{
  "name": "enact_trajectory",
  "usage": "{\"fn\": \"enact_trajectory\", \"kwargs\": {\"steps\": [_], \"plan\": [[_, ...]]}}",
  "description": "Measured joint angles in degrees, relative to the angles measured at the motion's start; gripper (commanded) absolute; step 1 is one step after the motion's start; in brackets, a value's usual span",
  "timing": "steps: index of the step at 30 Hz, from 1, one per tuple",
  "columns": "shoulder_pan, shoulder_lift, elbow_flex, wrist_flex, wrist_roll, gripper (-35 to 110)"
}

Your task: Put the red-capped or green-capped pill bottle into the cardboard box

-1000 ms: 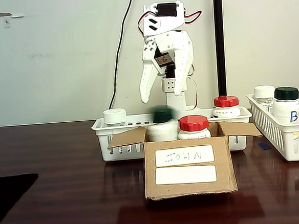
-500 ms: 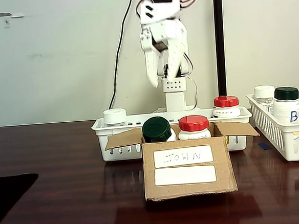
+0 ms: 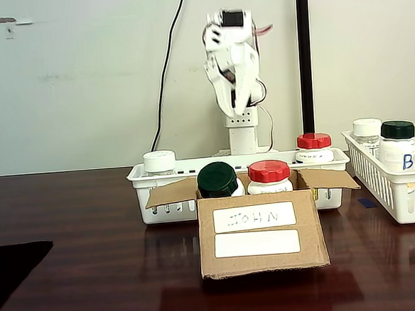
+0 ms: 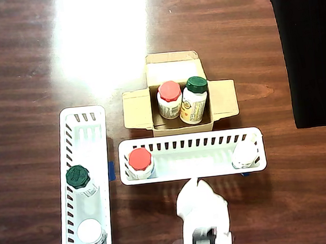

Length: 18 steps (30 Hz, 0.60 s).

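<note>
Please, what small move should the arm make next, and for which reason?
Probably keep back from the bottles and lower the gripper to rest behind the long basket. The cardboard box already holds a red-capped and a green-capped bottle, and the gripper hangs high and carries nothing.

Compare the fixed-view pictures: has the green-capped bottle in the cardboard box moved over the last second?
Yes. The green-capped bottle was a blur a second ago; it now leans left of the red-capped bottle inside the cardboard box.

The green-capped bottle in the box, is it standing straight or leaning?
Leaning. In the overhead view the green-capped bottle shows its side label, tilted against the red-capped bottle.
</note>
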Motion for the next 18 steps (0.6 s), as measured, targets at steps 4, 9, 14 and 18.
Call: {"fn": "enact_trajectory", "kwargs": {"steps": [4, 9, 14, 18], "plan": [[-0.79, 11.25, 8.61, 1.49, -2.02, 3], [-1.49, 12.04, 12.83, 2.55, -5.36, 3], [-1.93, 12.04, 17.58, 0.00, -6.94, 3], [-1.49, 12.04, 23.47, -3.25, -6.15, 5]]}}
